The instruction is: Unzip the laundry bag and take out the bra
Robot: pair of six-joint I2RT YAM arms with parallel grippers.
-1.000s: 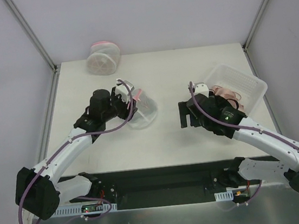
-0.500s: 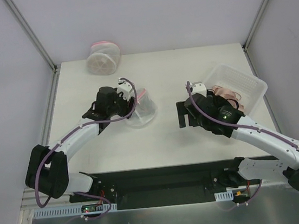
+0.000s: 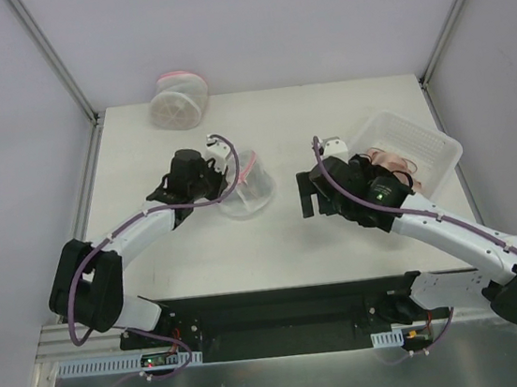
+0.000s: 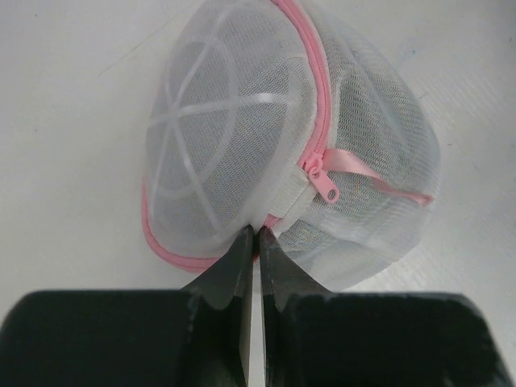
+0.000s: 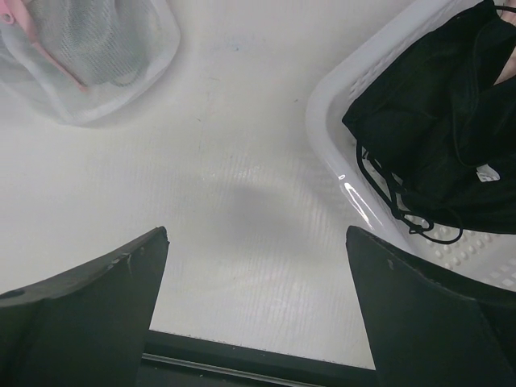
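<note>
The bag (image 4: 266, 137), a white mesh dome rimmed by a pink zipper, sits on the bench (image 3: 340, 240) at 9 o'clock from the basket (image 3: 419, 140). Left jaws pinch its edge; right jaws gape wide, empty.

Lighting bright, even and diffuse; no harsh shadows.
Detail: laundry bag (image 4: 282, 145) sharply focused, mesh legible; left gripper (image 4: 251, 238) fingertips below it dark and soft-edged. Faint grey shadow on table (image 5: 242, 210) right of the bag; small glare on basket (image 5: 348, 189) rim farther right.
</note>
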